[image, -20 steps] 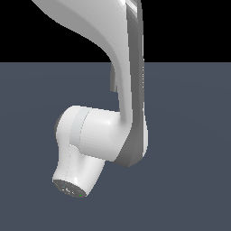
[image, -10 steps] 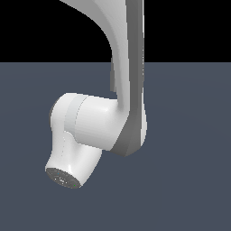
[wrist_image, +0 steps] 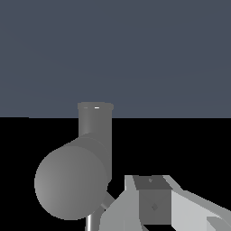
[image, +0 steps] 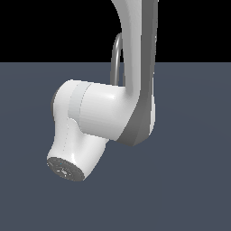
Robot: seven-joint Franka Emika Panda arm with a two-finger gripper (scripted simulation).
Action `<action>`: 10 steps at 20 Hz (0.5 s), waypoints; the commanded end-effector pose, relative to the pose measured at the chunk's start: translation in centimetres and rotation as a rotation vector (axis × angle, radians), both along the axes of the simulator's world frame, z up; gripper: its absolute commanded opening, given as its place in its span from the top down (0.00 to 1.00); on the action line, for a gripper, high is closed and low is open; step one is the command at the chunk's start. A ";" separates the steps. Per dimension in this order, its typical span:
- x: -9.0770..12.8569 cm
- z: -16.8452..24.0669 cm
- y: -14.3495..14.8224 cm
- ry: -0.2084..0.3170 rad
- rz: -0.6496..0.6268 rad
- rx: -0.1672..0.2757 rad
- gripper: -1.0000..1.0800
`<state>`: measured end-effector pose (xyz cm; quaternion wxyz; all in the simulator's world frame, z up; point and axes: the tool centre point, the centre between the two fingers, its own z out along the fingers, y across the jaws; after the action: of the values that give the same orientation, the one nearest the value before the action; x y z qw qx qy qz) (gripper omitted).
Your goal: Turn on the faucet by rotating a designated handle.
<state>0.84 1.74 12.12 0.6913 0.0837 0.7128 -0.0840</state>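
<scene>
In the exterior view only a thin grey arc of the faucet [image: 117, 57] shows; the white arm [image: 135, 90] covers the rest, including the handle and the gripper. The wrist view shows the faucet's grey body close up: a short upright cylinder [wrist_image: 95, 127] joined to a thick rounded end [wrist_image: 71, 182]. A thin light grey rod, apparently the handle [wrist_image: 107, 201], pokes out just beside that rounded end. My gripper [wrist_image: 152, 204] sits right next to it, with one light grey finger [wrist_image: 151, 195] in view. How the jaws stand cannot be read.
The bulky white wrist link with its round end cap [image: 66, 168] hangs low on the exterior view's left. A flat blue-grey floor [image: 194, 180] lies all around, under a black background.
The arm's lower links have shifted toward the exterior view's right and slightly up. More of the faucet's spout arc now shows beside the upright link.
</scene>
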 end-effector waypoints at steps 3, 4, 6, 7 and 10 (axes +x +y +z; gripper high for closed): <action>0.0 2.8 -0.4 -0.030 -0.003 -0.002 1.00; -0.2 0.6 -0.6 0.006 -0.006 0.000 1.00; -0.3 1.2 -1.3 0.001 -0.005 0.000 1.00; -0.4 1.5 -1.6 -0.002 -0.005 0.000 1.00; -0.6 2.4 -2.5 -0.010 -0.004 -0.001 1.00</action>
<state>0.44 0.48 13.05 0.6874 0.0800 0.7175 -0.0794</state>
